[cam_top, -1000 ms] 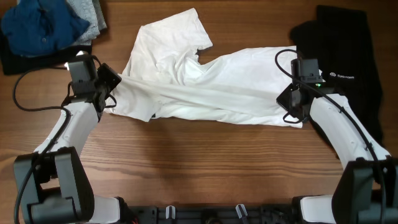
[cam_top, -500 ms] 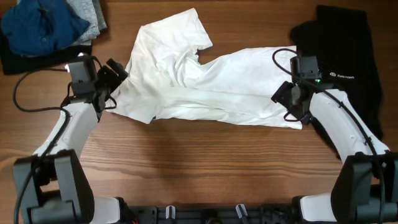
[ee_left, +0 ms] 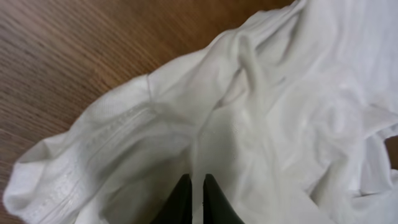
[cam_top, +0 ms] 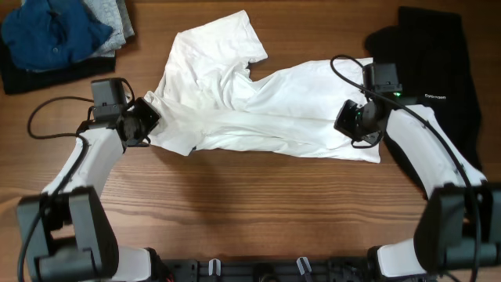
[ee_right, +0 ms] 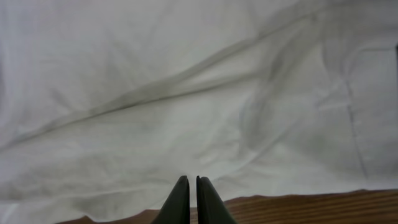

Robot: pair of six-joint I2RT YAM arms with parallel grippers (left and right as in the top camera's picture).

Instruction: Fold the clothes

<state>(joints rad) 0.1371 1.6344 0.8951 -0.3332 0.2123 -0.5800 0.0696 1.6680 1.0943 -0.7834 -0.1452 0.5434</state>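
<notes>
Wooden table (cam_top: 250,204) runs under everything; at its far left corner sits a heap of blue and grey garments (cam_top: 55,31); just right of that, the left gripper (cam_top: 145,121) hovers at the left edge of the white T-shirt (cam_top: 258,110), its fingers (ee_left: 180,199) drawn in to a thin slit above the rumpled hem, with no cloth visibly caught between them; the T-shirt lies wrinkled across the middle of the table, one sleeve spread toward the far edge and the body stretching rightward; over its right end the right gripper (cam_top: 354,121) points down, its fingers (ee_right: 179,199) likewise closed to a hairline near the shirt's near edge, holding nothing that shows; farthest right lies a black garment (cam_top: 438,86), just beside the shirt.
</notes>
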